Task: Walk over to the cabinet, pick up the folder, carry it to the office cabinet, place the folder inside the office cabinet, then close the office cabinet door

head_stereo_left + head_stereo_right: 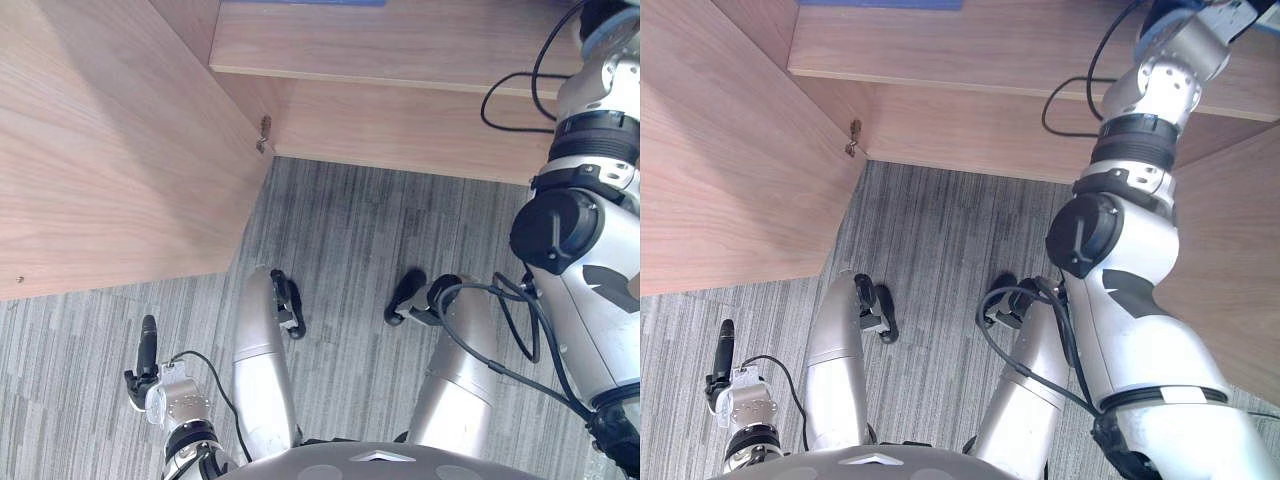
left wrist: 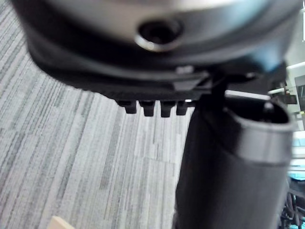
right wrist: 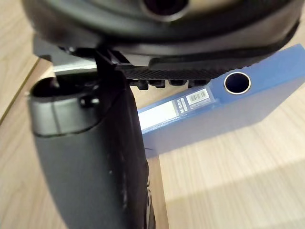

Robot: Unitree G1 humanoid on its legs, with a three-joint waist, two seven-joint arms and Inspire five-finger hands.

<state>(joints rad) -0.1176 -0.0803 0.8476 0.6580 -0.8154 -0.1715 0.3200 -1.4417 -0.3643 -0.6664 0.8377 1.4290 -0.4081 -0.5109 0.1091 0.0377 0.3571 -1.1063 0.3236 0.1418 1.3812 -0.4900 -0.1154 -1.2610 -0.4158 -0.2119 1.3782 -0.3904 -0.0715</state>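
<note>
The blue folder (image 3: 228, 100) lies flat on the wooden shelf (image 1: 400, 50) inside the office cabinet, its spine with a white label and a round finger hole facing my right hand (image 3: 90, 157). That hand is raised into the cabinet just in front of the folder, with its fingers (image 3: 157, 83) straight and nothing held. A blue strip of another folder (image 1: 880, 3) shows at the back of the shelf. My left hand (image 1: 147, 355) hangs low at my side over the carpet, open and holding nothing.
The cabinet's left door (image 1: 100, 150) stands swung open toward me, its hinge (image 1: 264, 135) at the inner corner. Another wooden door panel (image 1: 1230, 250) stands open on the right. Grey striped carpet (image 1: 380, 230) lies between the doors.
</note>
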